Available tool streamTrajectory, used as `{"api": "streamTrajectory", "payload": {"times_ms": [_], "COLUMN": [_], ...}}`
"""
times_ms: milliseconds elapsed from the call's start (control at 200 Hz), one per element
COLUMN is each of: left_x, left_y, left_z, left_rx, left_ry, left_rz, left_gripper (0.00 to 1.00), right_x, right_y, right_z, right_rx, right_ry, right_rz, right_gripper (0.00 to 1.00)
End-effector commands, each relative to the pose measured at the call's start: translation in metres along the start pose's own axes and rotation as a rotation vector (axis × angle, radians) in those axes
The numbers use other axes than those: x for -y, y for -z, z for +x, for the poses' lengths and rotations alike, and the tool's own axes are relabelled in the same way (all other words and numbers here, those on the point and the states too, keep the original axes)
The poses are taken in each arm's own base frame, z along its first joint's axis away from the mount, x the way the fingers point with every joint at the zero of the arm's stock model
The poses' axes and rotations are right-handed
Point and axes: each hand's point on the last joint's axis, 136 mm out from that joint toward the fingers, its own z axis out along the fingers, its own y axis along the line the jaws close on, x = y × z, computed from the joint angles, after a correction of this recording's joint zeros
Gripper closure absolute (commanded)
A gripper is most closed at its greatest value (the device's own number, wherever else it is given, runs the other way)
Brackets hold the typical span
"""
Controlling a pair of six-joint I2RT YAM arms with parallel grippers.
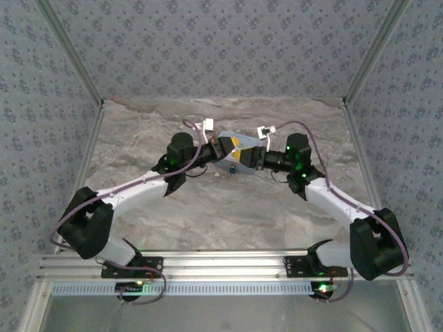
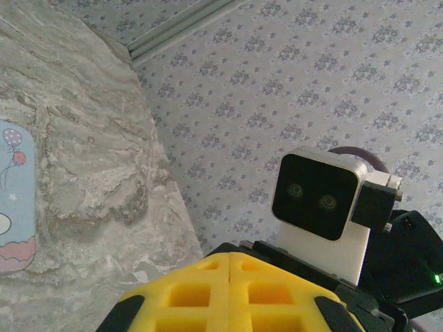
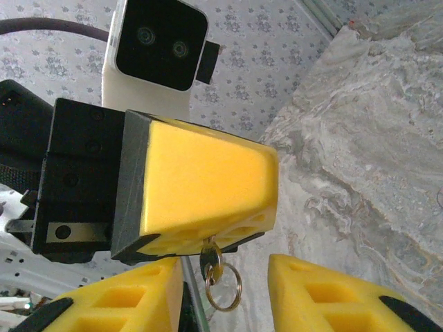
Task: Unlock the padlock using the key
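Observation:
In the right wrist view my left gripper's yellow fingers are pressed together on a small brass key, whose ring dangles below them. The key hangs between the two spread yellow fingers of my right gripper, which is open and touches nothing. From above, the left gripper and right gripper meet tip to tip at mid-table over a pale blue tin. A tiny dark blue thing lies by the tin, too small to tell if it is the padlock. The left wrist view has its fingertips closed.
The pale blue cartoon-printed tin lies on the marbled table. Patterned walls enclose the table on three sides. The right arm's wrist camera faces the left wrist closely.

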Motion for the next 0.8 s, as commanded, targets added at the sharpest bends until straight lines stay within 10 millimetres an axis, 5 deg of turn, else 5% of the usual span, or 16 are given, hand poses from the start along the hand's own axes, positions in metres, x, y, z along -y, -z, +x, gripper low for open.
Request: {"api": "streamTrajectory", "payload": {"times_ms": [0,470,794], "left_x": [0.018,0.017,0.015], "left_y": [-0.002,-0.003,-0.002], "left_z": [-0.004,-0.004,-0.006], "left_rx": [0.005,0.006,0.018], "left_ry": [-0.029,-0.023,-0.023], "left_rz": [0.054,0.057,0.041], "left_gripper": [1.00,1.00,1.00], "right_x": [-0.007,-0.002,0.005], "right_y": [-0.003,-0.008,-0.006], "right_z": [-0.012,-0.011,-0.006], "right_rx": [0.022,0.019,0.005], "right_ry": [0.024,-0.008,-0.021], "right_rz": [-0.013,-0.009,0.020], "right_gripper": [0.69,0.78,0.96]}}
